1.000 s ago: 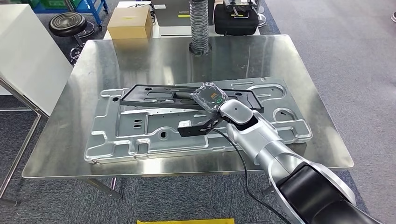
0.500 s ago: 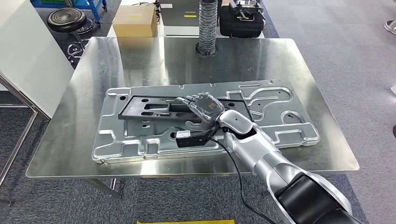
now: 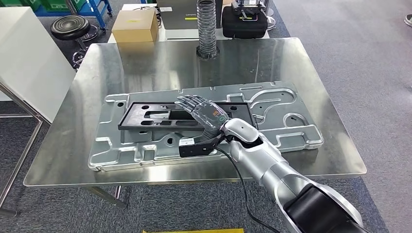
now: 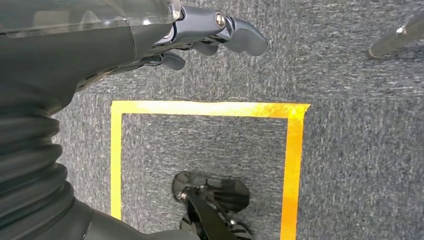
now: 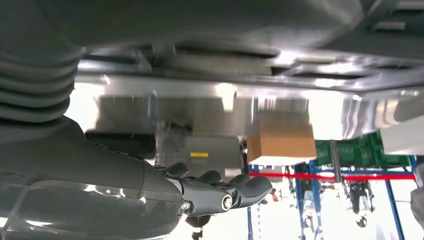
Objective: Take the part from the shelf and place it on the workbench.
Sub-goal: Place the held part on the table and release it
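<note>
Now the right hand has let go, fingers spread, probably just above the flat black frame-shaped part lying mid-frame on the steel workbench; placement looks done.

The left hand hangs empty, fingers loosely apart.

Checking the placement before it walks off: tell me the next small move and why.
Probably lift the right hand straight up and draw it back. The black frame already lies flat on the metal panel on the workbench, and the hand's fingers are spread over it, not gripping.

Bright overhead light, glaring workbench
</note>
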Controlling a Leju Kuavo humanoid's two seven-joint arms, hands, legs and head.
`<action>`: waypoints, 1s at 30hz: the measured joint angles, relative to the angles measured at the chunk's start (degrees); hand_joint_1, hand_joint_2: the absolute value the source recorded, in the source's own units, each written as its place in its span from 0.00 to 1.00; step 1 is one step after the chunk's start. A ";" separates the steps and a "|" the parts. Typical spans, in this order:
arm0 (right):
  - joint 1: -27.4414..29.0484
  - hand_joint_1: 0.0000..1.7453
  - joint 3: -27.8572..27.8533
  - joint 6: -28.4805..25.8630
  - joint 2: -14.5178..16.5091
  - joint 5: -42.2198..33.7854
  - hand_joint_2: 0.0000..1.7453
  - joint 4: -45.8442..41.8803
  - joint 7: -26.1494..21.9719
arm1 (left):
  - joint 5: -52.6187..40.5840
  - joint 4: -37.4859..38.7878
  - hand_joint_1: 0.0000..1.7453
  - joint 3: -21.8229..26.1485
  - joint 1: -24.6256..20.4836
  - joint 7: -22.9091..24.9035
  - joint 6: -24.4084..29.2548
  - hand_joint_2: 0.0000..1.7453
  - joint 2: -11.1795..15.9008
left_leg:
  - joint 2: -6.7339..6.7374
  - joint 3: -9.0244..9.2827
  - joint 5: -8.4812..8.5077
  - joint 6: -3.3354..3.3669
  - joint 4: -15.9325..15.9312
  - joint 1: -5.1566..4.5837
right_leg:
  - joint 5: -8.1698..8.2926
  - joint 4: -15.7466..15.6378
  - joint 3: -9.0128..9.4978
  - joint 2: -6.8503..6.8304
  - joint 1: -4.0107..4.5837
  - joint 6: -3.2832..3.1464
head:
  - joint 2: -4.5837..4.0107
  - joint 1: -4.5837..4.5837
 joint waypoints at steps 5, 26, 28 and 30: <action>0.96 0.00 -0.04 -0.23 -0.02 -1.77 0.00 -0.51 -0.64 | 0.02 0.00 0.00 0.13 0.00 0.01 -0.02 0.00 0.08 | 0.06 5.99 5.83 0.05 -11.10 0.07 | -0.50 1.21 -0.26 0.15 0.11 0.47 | -0.01 -0.02; 35.69 0.00 -30.54 -20.44 -8.44 -36.22 0.00 -78.86 -10.32 | 0.51 0.00 0.00 4.74 0.51 -2.98 1.14 0.00 -1.03 | -0.34 7.99 6.01 1.17 -14.72 -0.21 | -0.02 0.60 -0.28 0.20 -0.10 1.09 | -0.01 0.46; 38.36 0.00 -31.58 -20.66 -8.45 -35.29 0.00 -82.35 -10.49 | 0.53 0.00 0.00 5.14 0.36 -3.01 1.15 0.00 -1.05 | -0.07 6.74 2.45 0.81 -10.70 -0.19 | 0.64 -0.07 -0.42 0.05 -0.42 0.65 | -0.01 0.26; 41.36 0.00 -32.38 -20.73 -8.39 -34.69 0.00 -84.89 -10.56 | 0.68 0.00 0.00 5.51 0.31 -3.13 1.14 0.00 -1.08 | -0.03 4.36 -2.37 0.53 -3.27 -0.12 | 1.08 -0.09 -0.97 -0.07 -0.37 0.49 | -0.01 0.13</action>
